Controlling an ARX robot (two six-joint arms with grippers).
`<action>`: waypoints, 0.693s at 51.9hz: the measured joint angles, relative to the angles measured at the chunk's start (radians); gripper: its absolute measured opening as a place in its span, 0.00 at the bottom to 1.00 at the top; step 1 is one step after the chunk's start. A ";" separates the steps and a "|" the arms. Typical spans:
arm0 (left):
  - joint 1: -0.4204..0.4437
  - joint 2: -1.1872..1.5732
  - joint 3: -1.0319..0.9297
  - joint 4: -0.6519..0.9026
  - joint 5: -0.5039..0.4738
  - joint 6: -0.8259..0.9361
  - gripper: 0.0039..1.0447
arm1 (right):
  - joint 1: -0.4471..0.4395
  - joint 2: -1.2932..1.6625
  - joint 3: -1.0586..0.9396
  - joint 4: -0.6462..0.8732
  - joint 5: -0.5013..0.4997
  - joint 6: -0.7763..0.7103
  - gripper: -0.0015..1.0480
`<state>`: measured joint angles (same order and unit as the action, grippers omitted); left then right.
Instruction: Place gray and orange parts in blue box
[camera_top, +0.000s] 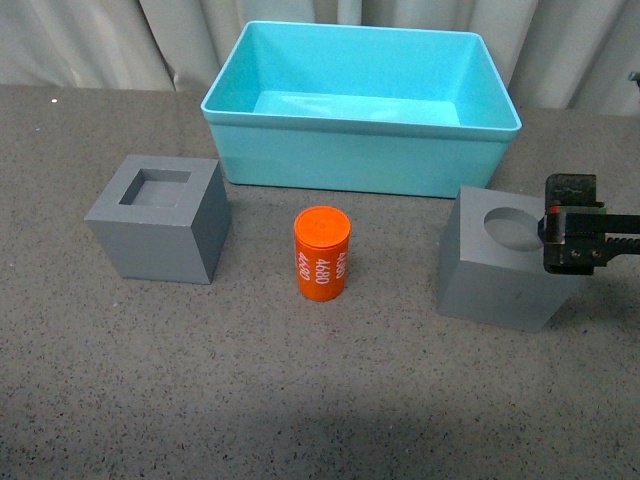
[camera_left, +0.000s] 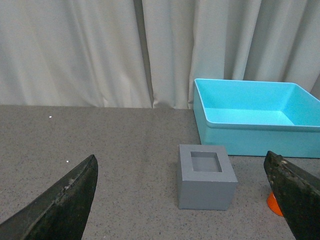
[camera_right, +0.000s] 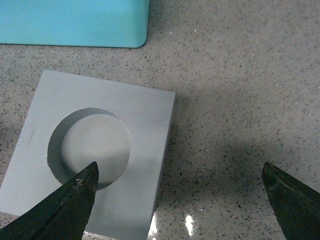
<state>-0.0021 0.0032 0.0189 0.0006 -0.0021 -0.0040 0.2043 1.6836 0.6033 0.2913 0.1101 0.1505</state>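
Note:
The blue box (camera_top: 360, 160) stands at the back of the table. In front of it sit a gray cube with a square recess (camera_top: 160, 225) on the left, an orange cylinder (camera_top: 321, 255) printed "4680" in the middle, and a gray cube with a round recess (camera_top: 495, 280) on the right. My right gripper (camera_top: 560, 230) hovers open over that cube's right edge; in the right wrist view one fingertip (camera_right: 75, 200) overlaps the cube (camera_right: 140, 115), the other is over bare table. My left gripper (camera_left: 180, 165) is open and empty, with the square-recess cube (camera_left: 206, 187) ahead of it.
Pale curtains (camera_left: 100, 50) hang behind the dark speckled table (camera_top: 320, 400). The box corner (camera_right: 75, 25) lies just beyond the round-recess cube. The orange cylinder (camera_left: 274, 202) peeks out behind one left finger.

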 joint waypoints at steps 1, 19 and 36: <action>0.000 0.000 0.000 0.000 0.000 0.000 0.94 | 0.002 0.020 0.013 -0.006 0.001 0.010 0.91; 0.000 0.000 0.000 0.000 0.000 0.000 0.94 | 0.013 0.149 0.124 -0.066 0.004 0.118 0.67; 0.000 0.000 0.000 0.000 0.000 0.000 0.94 | 0.014 0.159 0.162 -0.134 -0.008 0.173 0.19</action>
<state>-0.0021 0.0032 0.0189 0.0006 -0.0025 -0.0040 0.2180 1.8423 0.7650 0.1574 0.1020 0.3233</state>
